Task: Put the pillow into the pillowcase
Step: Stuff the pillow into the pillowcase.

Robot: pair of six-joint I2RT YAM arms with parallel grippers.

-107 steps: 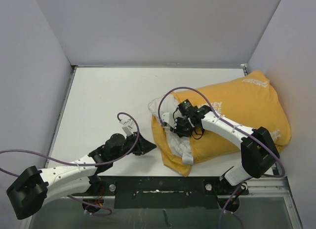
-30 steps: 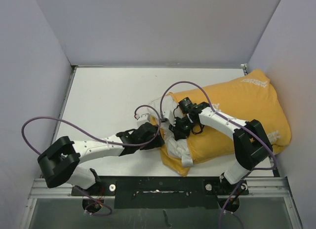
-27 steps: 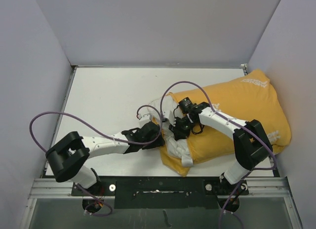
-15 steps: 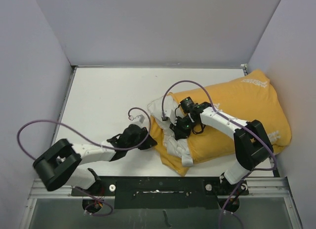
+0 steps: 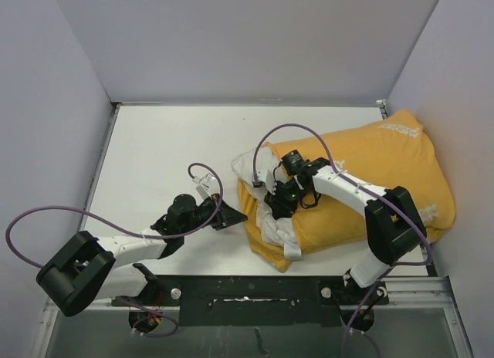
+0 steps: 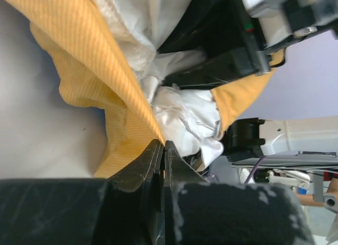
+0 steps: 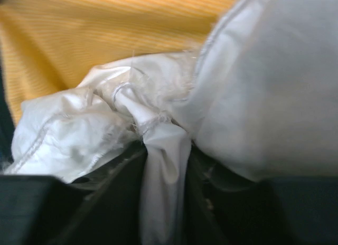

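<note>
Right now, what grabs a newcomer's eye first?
The bulging mustard-yellow pillowcase fills the right side of the table, with the white pillow spilling from its open mouth near the centre. The left gripper is shut on the mouth's yellow edge; the right gripper straddles a twist of pillow fabric there.

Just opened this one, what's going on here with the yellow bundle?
The robot is stuffing a white pillow into a mustard-yellow pillowcase. The left gripper is shut on the edge of the case's opening. The right gripper has a bunched fold of the pillow between its fingers at the mouth. Most of the pillow is inside, but a white end sticks out, so the job is not finished.
</note>
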